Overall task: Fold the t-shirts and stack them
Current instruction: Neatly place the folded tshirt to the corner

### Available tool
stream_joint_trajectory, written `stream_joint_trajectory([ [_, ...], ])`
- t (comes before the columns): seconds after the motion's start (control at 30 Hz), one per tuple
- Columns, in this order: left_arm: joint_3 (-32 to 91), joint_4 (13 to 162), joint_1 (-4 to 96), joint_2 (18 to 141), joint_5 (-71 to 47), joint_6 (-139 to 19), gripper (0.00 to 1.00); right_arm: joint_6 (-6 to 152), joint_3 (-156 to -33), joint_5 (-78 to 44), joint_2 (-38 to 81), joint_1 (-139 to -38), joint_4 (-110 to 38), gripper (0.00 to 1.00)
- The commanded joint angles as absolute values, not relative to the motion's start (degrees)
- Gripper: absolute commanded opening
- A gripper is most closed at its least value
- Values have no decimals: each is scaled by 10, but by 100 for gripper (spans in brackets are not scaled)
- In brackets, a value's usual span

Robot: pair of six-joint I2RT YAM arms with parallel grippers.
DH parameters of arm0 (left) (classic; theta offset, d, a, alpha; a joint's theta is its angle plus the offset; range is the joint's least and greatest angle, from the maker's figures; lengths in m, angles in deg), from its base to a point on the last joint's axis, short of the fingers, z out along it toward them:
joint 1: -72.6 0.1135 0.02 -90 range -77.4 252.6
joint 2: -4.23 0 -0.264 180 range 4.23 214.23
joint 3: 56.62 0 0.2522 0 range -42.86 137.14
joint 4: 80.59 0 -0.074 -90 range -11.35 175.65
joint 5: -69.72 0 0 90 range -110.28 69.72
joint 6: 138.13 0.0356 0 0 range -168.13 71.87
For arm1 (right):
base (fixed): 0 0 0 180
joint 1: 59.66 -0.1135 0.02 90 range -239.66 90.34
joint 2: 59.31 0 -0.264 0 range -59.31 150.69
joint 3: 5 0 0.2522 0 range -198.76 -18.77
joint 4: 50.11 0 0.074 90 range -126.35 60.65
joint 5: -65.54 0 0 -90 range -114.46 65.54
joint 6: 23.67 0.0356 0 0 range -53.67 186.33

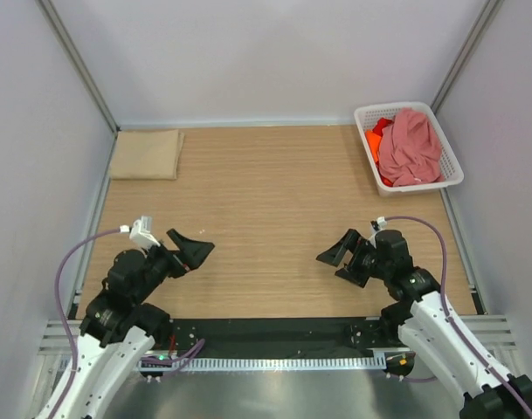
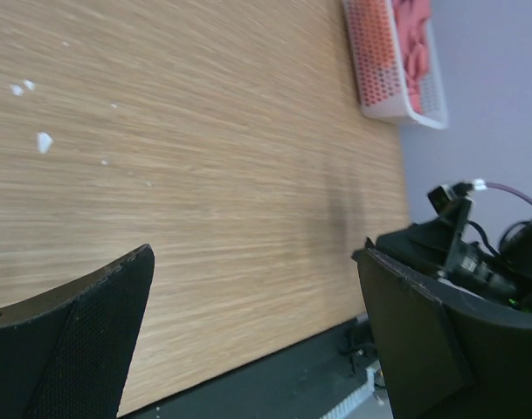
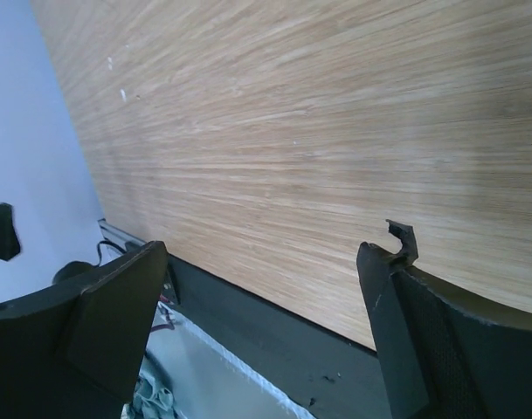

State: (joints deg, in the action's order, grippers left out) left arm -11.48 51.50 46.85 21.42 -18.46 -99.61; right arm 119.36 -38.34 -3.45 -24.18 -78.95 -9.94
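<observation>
at the bottom of the frame the left arm (image 1: 126,288) and the right arm (image 1: 414,297) are bent low over the wooden surface (image 1: 266,201), with the wrists turned toward each other. both jaws stand wide apart and hold nothing. farther, at upper left, the beige t-shirt (image 1: 145,154) lies folded. at upper right the pink t-shirt (image 1: 410,144) is heaped in the basket (image 1: 453,179), partly covering the orange t-shirt (image 1: 373,140). they seem tangled, so one pull may drag both out or tip the basket.
</observation>
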Motion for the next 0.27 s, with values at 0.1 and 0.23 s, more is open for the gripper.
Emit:
stream_joint_trajectory([
  [0.1, -215, 501, 469, 50, -77, -1117, 100, 1264, -322, -31, -336, -792, -123, 100],
  [0.23, -240, 511, 469, 40, -9, -1147, 100, 1344, -278, -25, -463, -792, -130, 100],
])
